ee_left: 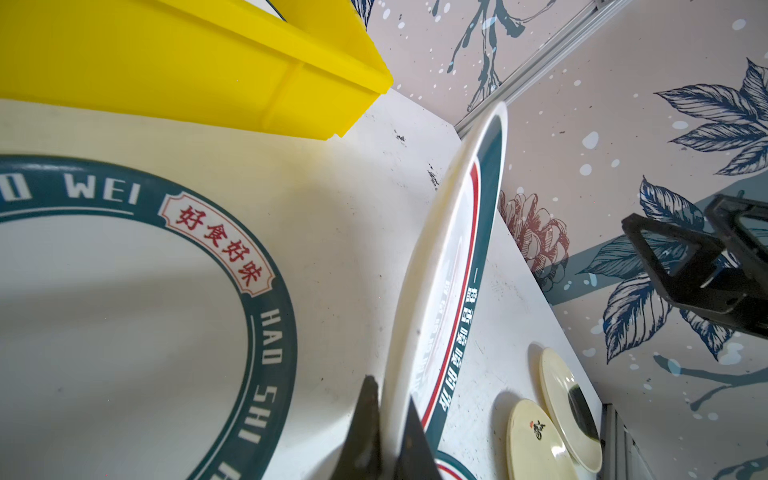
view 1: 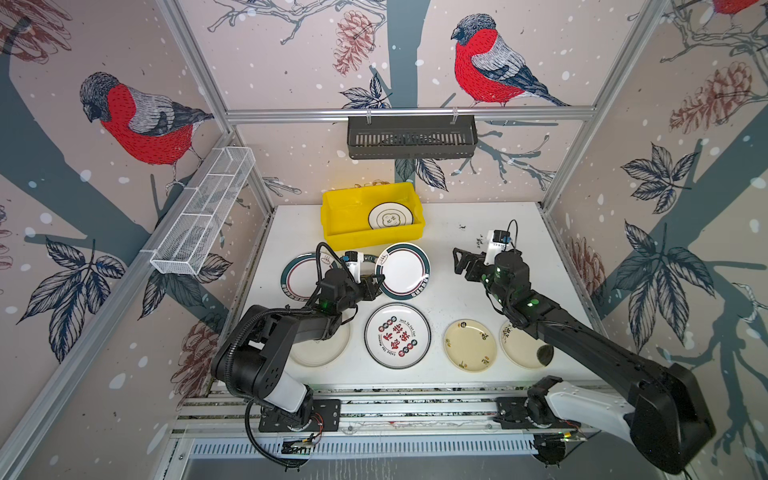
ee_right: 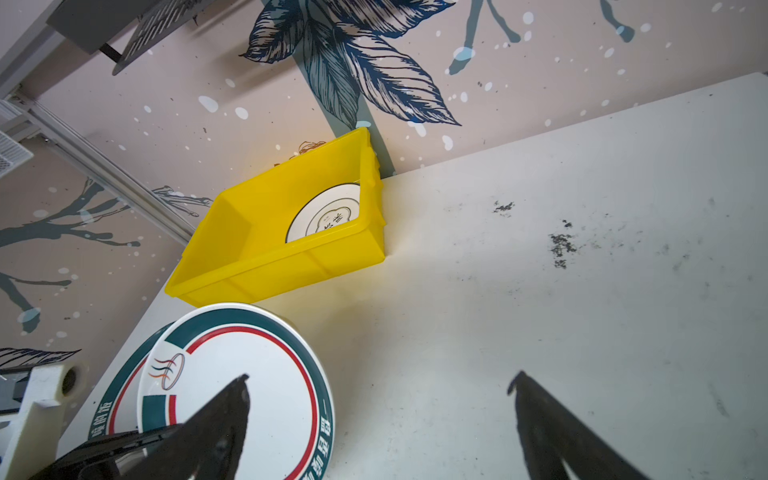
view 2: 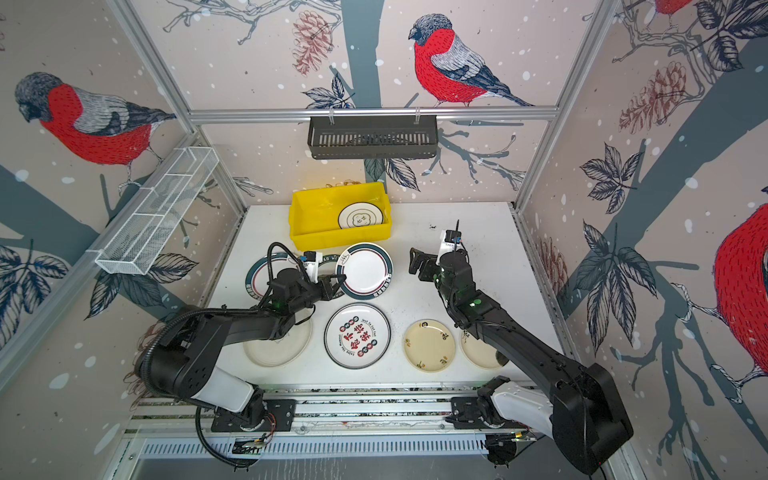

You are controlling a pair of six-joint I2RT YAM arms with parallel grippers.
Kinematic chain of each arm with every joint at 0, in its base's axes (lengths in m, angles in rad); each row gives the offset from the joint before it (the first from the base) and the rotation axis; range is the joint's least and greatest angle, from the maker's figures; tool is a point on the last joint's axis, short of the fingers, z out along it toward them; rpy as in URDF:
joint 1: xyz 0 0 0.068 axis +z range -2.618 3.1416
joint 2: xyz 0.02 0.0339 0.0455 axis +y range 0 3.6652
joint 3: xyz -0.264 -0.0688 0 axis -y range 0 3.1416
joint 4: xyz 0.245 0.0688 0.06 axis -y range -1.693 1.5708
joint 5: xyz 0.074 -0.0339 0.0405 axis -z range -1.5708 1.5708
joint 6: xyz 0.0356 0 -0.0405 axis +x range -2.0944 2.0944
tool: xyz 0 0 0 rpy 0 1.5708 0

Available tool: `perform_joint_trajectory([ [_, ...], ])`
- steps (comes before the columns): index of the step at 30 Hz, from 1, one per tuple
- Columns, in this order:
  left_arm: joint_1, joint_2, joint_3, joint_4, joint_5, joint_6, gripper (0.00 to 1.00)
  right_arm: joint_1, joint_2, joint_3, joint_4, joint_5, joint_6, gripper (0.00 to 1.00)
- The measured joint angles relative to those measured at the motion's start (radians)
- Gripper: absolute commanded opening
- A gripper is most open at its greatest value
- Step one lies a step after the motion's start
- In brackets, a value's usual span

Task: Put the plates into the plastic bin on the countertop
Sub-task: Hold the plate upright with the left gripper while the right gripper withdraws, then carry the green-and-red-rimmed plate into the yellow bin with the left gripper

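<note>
My left gripper [view 1: 376,283] [ee_left: 390,390] is shut on the rim of a white plate with a green and red rim [view 1: 403,270] [ee_left: 449,291] [ee_right: 232,382], in front of the yellow plastic bin [view 1: 332,216] [ee_right: 270,266]. One plate [view 1: 390,216] [ee_right: 324,212] lies in the bin's right half. My right gripper [view 1: 461,262] [ee_right: 381,376] hangs open and empty over the bare countertop [view 1: 457,232], right of the held plate. A lettered green-rimmed plate [ee_left: 124,291] lies under my left wrist. The red-character plate [view 1: 397,336] and a cream plate [view 1: 469,345] lie nearer the front.
Another green-rimmed plate [view 1: 299,274] and two cream plates [view 1: 320,353] [view 1: 519,349] sit partly under my arms. A dark slotted basket [view 1: 411,137] hangs on the back rail. A white wire-mesh tray [view 1: 203,212] hangs on the left wall.
</note>
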Motion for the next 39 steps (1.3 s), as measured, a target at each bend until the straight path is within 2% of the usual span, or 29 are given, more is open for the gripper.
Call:
perform_joint_trajectory([
  [8,0.0,-0.033,0.118,-0.122,-0.054,0.04,0.0,0.001,-0.03,0.006,-0.05,0.039,-0.033,1.0],
  [17,0.0,-0.045,0.239,-0.179,-0.129,0.062,0.0,-0.003,-0.041,0.011,-0.048,-0.134,-0.103,1.0],
  [22,0.0,0.012,0.354,-0.22,-0.158,0.089,0.0,-0.004,-0.078,-0.014,-0.042,-0.208,-0.114,1.0],
  [32,0.006,0.143,0.5,-0.243,-0.178,0.094,0.0,-0.018,-0.188,-0.072,-0.042,-0.255,-0.14,1.0],
  [39,0.07,0.217,0.548,-0.227,-0.185,0.095,0.0,-0.025,-0.261,-0.117,-0.042,-0.261,-0.148,1.0],
])
